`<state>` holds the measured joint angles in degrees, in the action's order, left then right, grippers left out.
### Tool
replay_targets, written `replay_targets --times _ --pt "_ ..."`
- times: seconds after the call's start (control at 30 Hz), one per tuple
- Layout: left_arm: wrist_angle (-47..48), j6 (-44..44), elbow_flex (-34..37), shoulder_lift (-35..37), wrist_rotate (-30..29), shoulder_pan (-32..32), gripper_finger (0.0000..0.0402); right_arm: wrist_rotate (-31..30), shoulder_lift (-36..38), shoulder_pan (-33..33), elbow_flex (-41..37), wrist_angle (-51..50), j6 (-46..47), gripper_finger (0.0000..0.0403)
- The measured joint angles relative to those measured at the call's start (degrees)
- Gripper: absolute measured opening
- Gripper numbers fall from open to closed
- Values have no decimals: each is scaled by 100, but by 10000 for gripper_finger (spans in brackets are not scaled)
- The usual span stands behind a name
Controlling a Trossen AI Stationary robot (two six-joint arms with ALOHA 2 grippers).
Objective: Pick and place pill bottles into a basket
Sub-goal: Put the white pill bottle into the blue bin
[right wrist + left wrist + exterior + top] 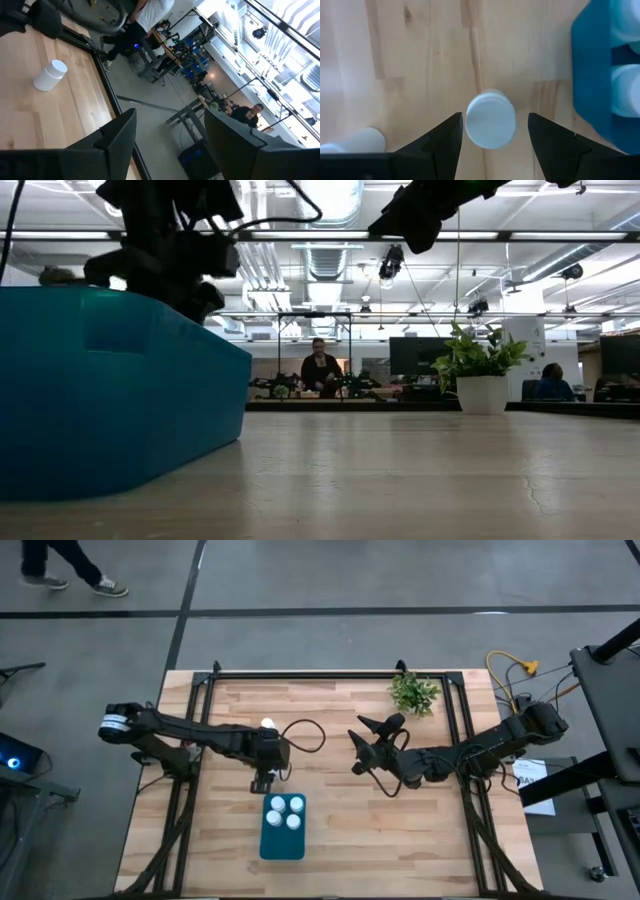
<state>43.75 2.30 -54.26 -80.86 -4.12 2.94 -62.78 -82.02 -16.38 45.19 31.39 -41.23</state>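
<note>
The teal basket [282, 840] stands near the table's middle and holds several white pill bottles [285, 812]. My left gripper [262, 780] hovers just beyond the basket's far end, pointing down and open. In the left wrist view its fingers [447, 142] stand on either side of an upright bottle's cap [490, 119], with a small gap on each side. That bottle stands on its base on the table and is hidden under the gripper in the high view. Another bottle [268, 725] stands upright farther back. My right gripper [365, 745] is open and empty, right of the middle.
A small potted plant [413, 692] stands at the table's far right. A black cable [305, 730] loops in the air beside the left arm. The bottle farther back also shows in the right wrist view [50, 75]. People show in the room beyond the table.
</note>
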Motion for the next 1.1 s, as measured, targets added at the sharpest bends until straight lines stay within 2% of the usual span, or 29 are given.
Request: replay_targets --times 0.23,0.47,0.57,0.7,1.1 --pt "-436 -36 371 -7 17 -37 207 0 0 2 0 -12 37 224" --pt "-610 -39 405 -22 43 -42 207 0 0 2 0 -10 37 224" --pt "-610 -48 405 -22 43 -51 192 0 -2 2 0 -10 39 224" --pt "-612 -98 407 -22 49 -70 143 0 -2 2 0 -10 39 224" --pt "-155 -49 190 -22 83 -70 142 0 -7 4 0 -25 57 224"
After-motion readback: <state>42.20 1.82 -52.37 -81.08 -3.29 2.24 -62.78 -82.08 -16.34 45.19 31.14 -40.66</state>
